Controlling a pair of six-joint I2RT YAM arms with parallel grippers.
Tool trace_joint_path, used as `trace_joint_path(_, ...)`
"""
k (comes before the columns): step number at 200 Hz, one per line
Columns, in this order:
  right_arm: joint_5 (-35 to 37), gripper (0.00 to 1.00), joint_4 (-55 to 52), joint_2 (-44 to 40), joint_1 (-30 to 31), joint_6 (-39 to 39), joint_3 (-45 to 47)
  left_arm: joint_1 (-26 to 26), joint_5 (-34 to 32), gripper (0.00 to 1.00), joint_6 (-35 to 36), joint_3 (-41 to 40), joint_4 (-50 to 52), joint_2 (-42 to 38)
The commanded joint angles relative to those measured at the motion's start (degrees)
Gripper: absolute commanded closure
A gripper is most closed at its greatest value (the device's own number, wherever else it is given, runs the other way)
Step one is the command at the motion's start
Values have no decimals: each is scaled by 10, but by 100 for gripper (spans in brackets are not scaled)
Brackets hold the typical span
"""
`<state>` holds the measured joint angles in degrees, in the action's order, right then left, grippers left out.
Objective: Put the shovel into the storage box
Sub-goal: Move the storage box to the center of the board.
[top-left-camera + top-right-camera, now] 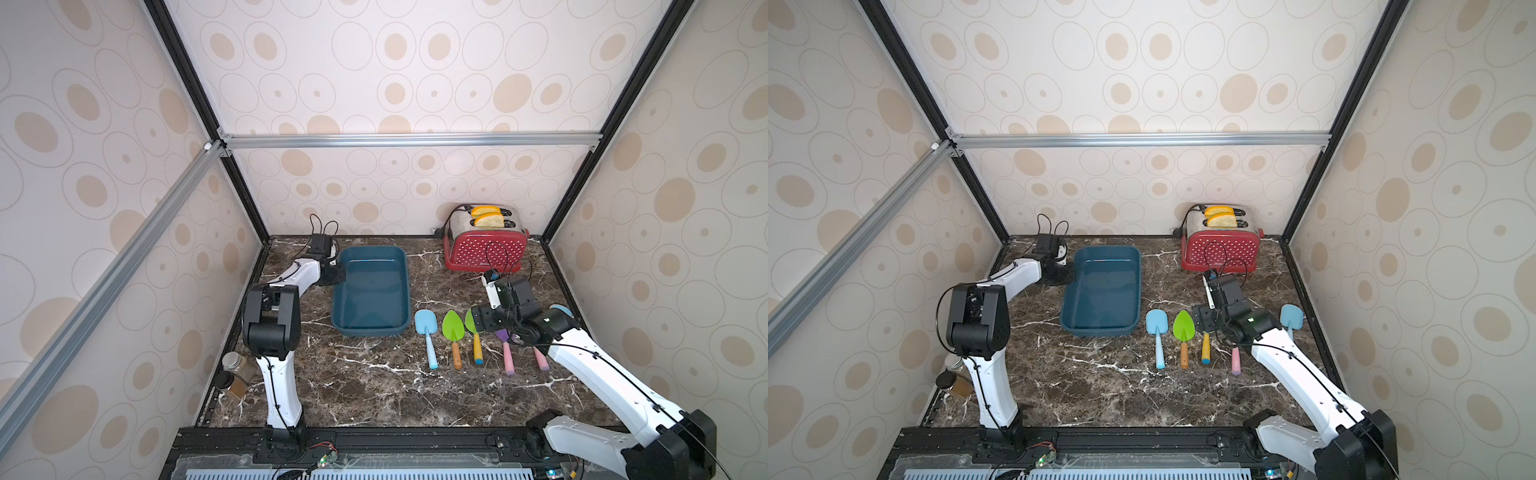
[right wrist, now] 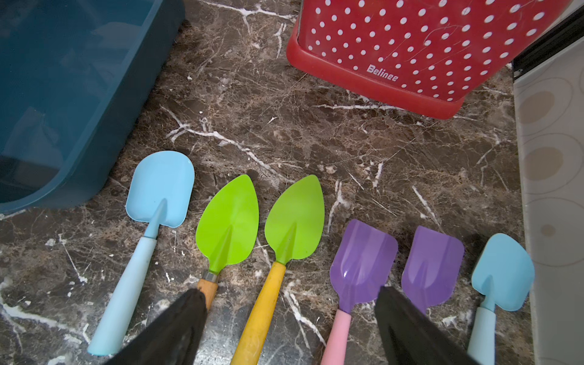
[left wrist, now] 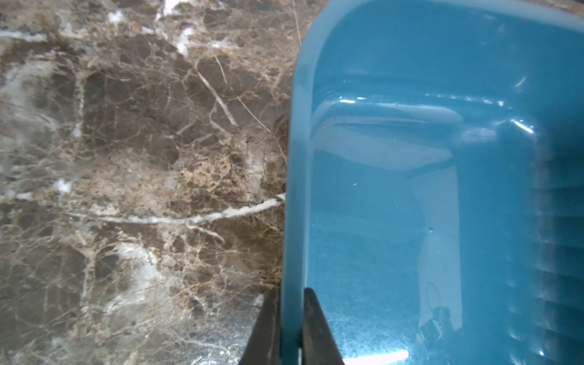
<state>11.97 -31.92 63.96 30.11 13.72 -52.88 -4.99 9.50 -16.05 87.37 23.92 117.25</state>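
Note:
The dark teal storage box (image 1: 370, 332) (image 1: 1098, 330) sits at the middle left of the marble table. My left gripper (image 1: 338, 276) (image 3: 292, 292) is shut on the box's left rim (image 3: 295, 189), one finger outside the wall and one inside. To the right of the box, several toy shovels lie in a row, blades pointing away: light blue (image 2: 159, 189), green with an orange handle (image 2: 229, 221), green with a yellow handle (image 2: 295, 218), two purple with pink handles (image 2: 363, 259), another light blue (image 2: 502, 271). My right gripper (image 1: 482, 322) (image 2: 290, 290) hangs open above the yellow-handled one.
A red dotted toaster (image 1: 484, 245) (image 2: 410, 47) with two slices of bread stands at the back right, close behind the shovels. Two jars (image 1: 235, 365) stand at the table's left edge near the left arm's base. Patterned walls enclose three sides.

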Motion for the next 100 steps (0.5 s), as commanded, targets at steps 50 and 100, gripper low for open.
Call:
trace_joint_path(50,9,8,-13,-15,3,3,10,-3,-21,86,26,140,62,71)
trace_joint_path(100,9,7,-10,-16,3,2,11,-3,-29,98,33,198,80,116)
